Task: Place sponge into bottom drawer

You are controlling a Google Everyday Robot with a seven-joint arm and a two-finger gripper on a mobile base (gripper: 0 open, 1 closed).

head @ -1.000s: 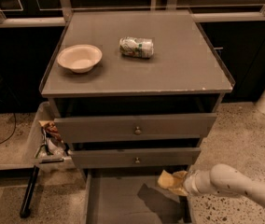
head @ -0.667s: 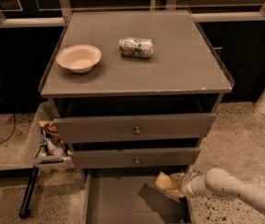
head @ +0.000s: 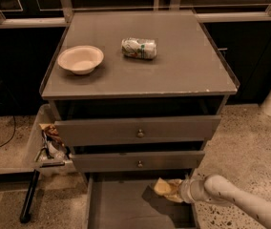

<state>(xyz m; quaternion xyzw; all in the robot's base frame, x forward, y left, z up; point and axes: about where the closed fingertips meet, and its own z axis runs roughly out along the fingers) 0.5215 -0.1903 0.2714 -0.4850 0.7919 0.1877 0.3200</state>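
bowl [head: 80, 59] left of can [head: 139, 48] on cabinet top [head: 178, 75] | sponge [head: 163, 187] in jaws over bottom drawer [head: 126, 209], right

We record the cabinet top [head: 173, 75] as smooth matt grey with a faint sheen. The two drawer fronts [head: 102, 128] have the same matt grey, with small knobs [head: 140, 133] that glint like metal. The bottom drawer [head: 121, 209] has a flat, matt grey floor.

We list the bowl [head: 80, 59] as pale, matt and paper-like, and the can [head: 139, 48] as crumpled shiny metal.

The sponge [head: 162, 186] is pale yellow and soft-looking. It is clamped in the gripper [head: 176, 191] above the bottom drawer's right side.

The arm [head: 240, 202] has a smooth off-white shell. The floor [head: 250, 142] is speckled and stone-like.
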